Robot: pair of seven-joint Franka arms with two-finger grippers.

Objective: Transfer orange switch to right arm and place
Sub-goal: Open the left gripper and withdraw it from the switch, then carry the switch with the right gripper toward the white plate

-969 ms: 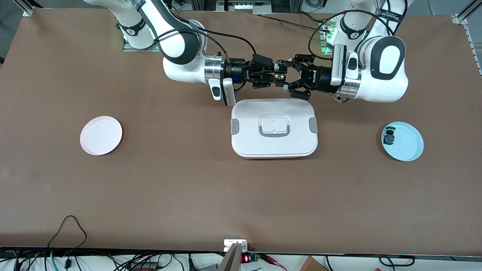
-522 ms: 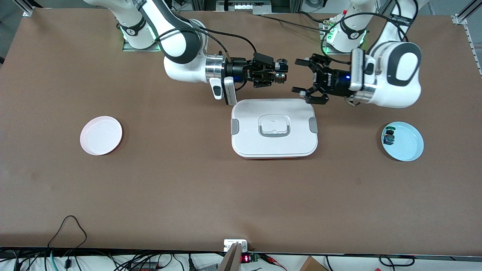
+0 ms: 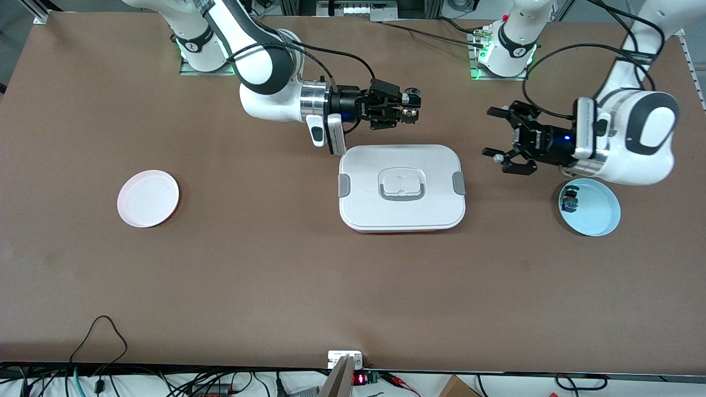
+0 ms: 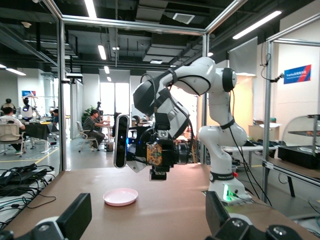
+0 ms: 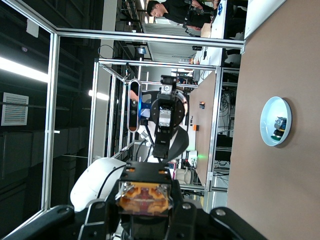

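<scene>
A: Right arm pose?

B: It comes from its base at 11 o'clock of the front view. The forearm lies level and the wrist is turned sideways. The right gripper (image 3: 411,108) points toward 3 o'clock, over the surface (image 3: 276,275) just at the 12 o'clock edge of the white lidded box (image 3: 402,187).

A: Its fingers?

B: Clamped on the orange switch (image 3: 408,113). It is pinched at the tips, up in the air, with its orange-tan face turned outward in the right wrist view.

A: Left arm?

B: Its base is at 1 o'clock. The elbow is swung out toward its own end of the surface, and the forearm is level too. The left gripper (image 3: 493,134) points toward 9 o'clock, facing the right one and well apart from it. It hangs over bare surface between the box and the blue plate (image 3: 604,209), at about 11 o'clock of the plate.

A: Left fingers?

B: Spread wide with nothing between them. The left wrist view shows both fingers (image 4: 75,217) far apart, and between them, farther off, the right gripper with the switch.

A: Anything else?

B: A green and blue switch (image 3: 570,201) lies in the blue plate, near the rim at 9 o'clock. The pink plate (image 3: 148,198) sits toward the right arm's end, at 9 o'clock of the box. The box lid is on.
</scene>
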